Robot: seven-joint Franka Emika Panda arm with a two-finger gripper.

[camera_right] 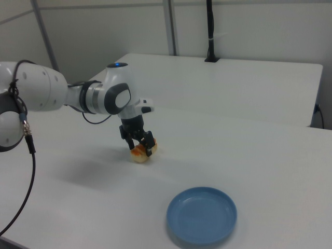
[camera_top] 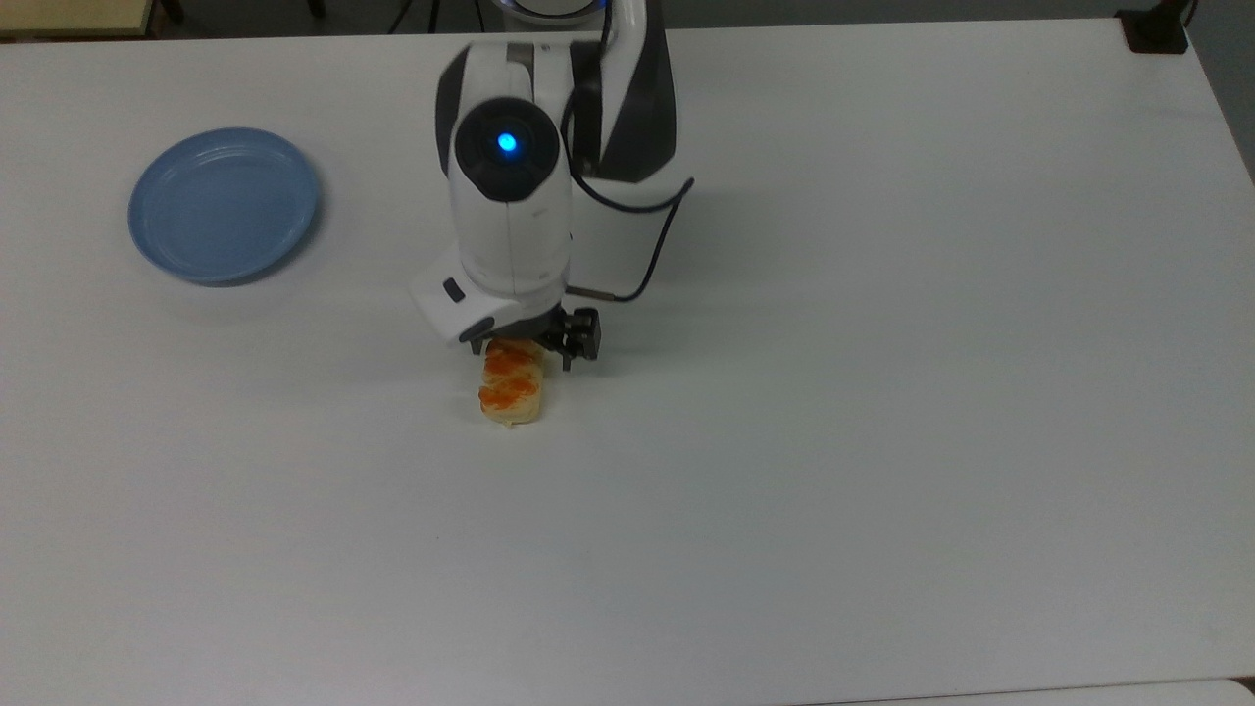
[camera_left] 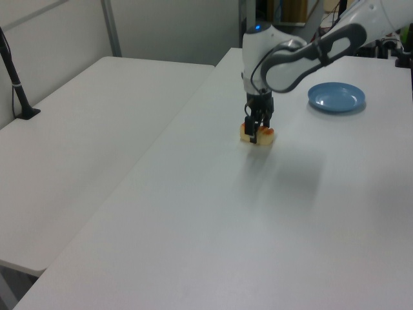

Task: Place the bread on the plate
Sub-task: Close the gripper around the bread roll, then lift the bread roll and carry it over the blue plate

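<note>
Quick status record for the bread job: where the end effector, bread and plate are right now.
end effector: open, fingers straddling one end of the bread
bread: flat on the table, not lifted
plate: bare, up and toward the top view's left of the bread
stage: at the bread, not gripped yet

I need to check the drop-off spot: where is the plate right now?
The plate sits bare on the white table at the top view's upper left, well apart from the bread and the gripper over it.
</note>
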